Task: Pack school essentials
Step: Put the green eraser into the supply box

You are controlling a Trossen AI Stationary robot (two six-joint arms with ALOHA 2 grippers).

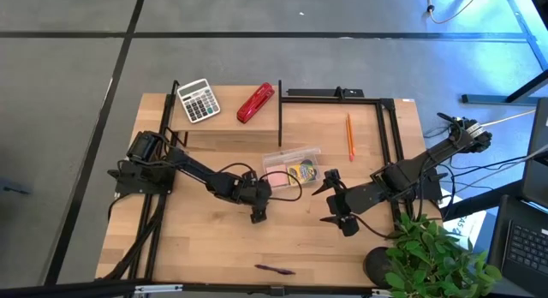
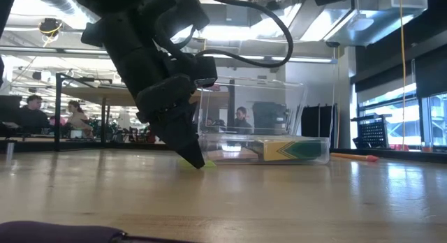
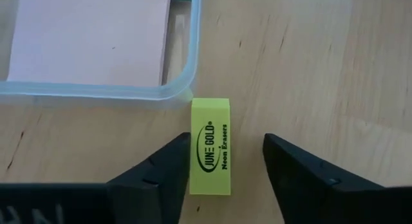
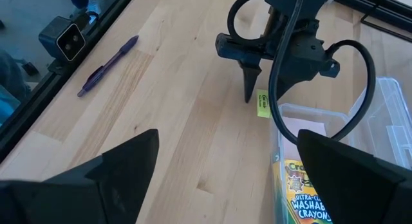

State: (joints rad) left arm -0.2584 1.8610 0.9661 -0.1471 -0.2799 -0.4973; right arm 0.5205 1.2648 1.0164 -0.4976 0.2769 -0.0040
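Note:
A tiny yellow block (image 3: 210, 147), a printed eraser, lies flat on the wooden table, one end at the corner of a clear plastic box (image 1: 291, 165). My left gripper (image 3: 225, 163) reaches down over it, open, with a finger on each side. The box holds the pink sticky-note pad (image 3: 90, 37) and the yellow-green crayon box (image 4: 302, 192). The orange pencil (image 1: 349, 135) lies at the far right, the dark purple pen (image 1: 274, 269) near the front edge. My right gripper (image 1: 336, 204) hangs open above the table, right of the box. My left gripper has one finger (image 3: 168, 169) against one long side of the block (image 3: 193, 153); the other finger (image 3: 290, 166) stands apart from the opposite side. The fingers slant down from above and lie along the block. The block rests flat on the table.
A grey-white calculator (image 1: 198, 100) and a red stapler (image 1: 255, 103) sit at the back left. A dark frame (image 1: 342, 94) runs along the back and right. A potted plant (image 1: 437, 255) stands at the front right corner. Bare wood lies in front of the box.

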